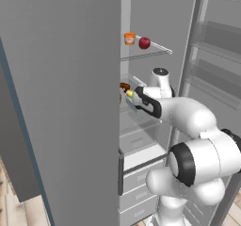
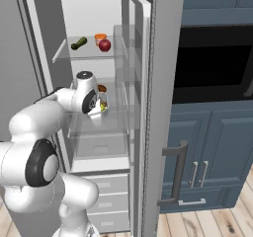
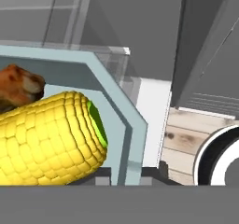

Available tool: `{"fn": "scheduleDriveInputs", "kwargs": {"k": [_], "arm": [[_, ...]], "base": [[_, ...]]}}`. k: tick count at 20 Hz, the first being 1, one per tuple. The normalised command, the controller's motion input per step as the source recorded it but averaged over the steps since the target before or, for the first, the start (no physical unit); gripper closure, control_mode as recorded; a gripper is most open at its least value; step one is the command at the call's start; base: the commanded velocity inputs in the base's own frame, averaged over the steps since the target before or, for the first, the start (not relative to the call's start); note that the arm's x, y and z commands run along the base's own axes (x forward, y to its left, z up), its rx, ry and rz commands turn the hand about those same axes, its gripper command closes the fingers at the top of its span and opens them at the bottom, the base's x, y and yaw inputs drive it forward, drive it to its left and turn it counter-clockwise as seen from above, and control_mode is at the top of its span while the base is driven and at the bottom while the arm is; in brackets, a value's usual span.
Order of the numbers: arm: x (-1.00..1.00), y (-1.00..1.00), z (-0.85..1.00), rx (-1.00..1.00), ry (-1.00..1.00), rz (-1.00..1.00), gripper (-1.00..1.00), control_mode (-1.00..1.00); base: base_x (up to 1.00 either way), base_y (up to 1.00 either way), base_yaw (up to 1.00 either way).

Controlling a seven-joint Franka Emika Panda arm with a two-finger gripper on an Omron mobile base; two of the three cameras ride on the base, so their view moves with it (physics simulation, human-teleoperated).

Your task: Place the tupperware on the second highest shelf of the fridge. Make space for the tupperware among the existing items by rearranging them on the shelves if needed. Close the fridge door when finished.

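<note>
One brown lump (image 2: 102, 88) sits just behind the held tupperware (image 3: 123, 111).

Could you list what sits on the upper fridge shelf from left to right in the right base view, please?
Green piece → orange cup → red apple, the cup and apple close together.
</note>
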Motion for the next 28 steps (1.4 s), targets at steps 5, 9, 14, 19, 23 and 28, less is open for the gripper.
{"fn": "scheduleDriveInputs", "kwargs": {"k": [5, 9, 14, 19, 23, 28], "arm": [[0.53, 0.01, -0.11, 0.00, 0.07, -0.07, 1.00, -1.00], [0.74, 0.05, 0.00, 0.00, 0.00, -0.08, 1.00, -1.00], [0.62, 0.00, -0.05, 0.00, 0.00, -0.05, 1.00, -1.00], [-0.12, 0.00, 0.00, 0.00, -0.02, 0.00, -1.00, -1.00], [-0.97, 0.01, 0.09, 0.00, -0.23, -0.05, -1.00, -1.00], [-1.00, 0.02, 0.27, 0.00, -0.28, -0.07, -1.00, -1.00]], "base": [[0.00, 0.00, 0.00], [0.00, 0.00, 0.00], [0.00, 0.00, 0.00], [0.00, 0.00, 0.00], [0.00, 0.00, 0.00], [0.00, 0.00, 0.00]]}}
